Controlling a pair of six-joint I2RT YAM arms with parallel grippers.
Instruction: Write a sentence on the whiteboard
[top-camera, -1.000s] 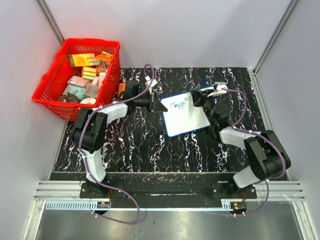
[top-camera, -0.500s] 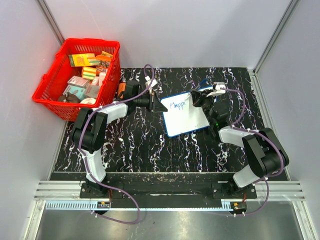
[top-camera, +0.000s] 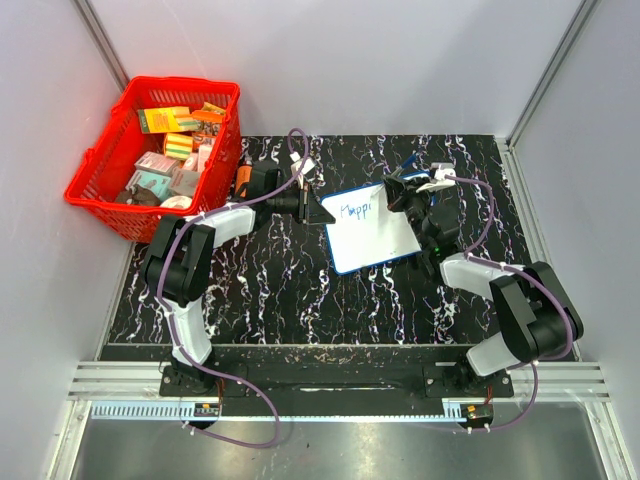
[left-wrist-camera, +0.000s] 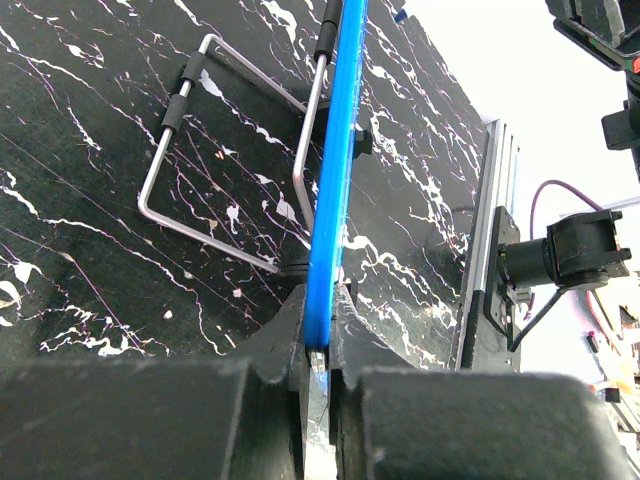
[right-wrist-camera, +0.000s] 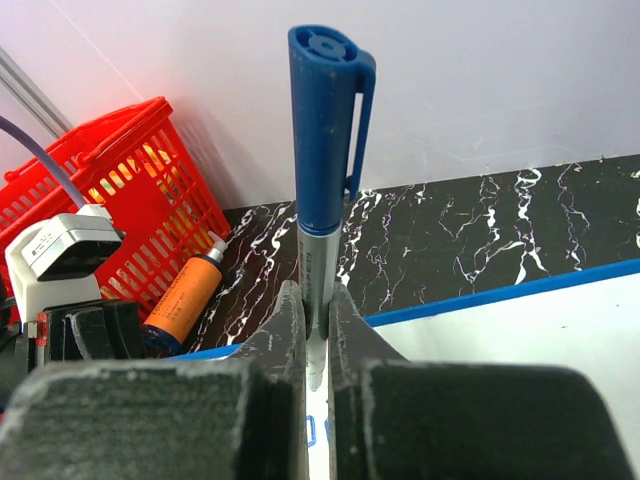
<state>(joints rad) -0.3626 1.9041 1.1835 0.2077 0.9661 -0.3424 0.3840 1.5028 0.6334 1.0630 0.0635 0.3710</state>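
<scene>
While the whiteboard (top-camera: 372, 238) lay tilted near the middle of the black marbled table (top-camera: 280, 300), the overhead view showed the left gripper (top-camera: 322, 212) clamped on its left edge. The right gripper (top-camera: 398, 192) hovered at its far right corner. Of the sentence (top-camera: 355, 209), only "Happi" stood in blue near the far edge. A red basket (top-camera: 95, 185) of packets sat at the far left.

From the left wrist, the jaws were pinched together on the thin blue rim (left-wrist-camera: 335, 170). A bent wire stand (left-wrist-camera: 175, 170) showed behind the board, possibly propping it, though the angle left that unclear.

From the right wrist, the jaws were closed on the grey barrel of a marker (right-wrist-camera: 318, 270), its blue cap posted on the upper end. An orange bottle (right-wrist-camera: 185, 300) lay beside the basket.

The board looked light, stiff and slick, so it would likely skid or rock under the marker's pressure. The rim, away from the writing, seemed the best place to hold it, since the ink would probably smear if touched.
</scene>
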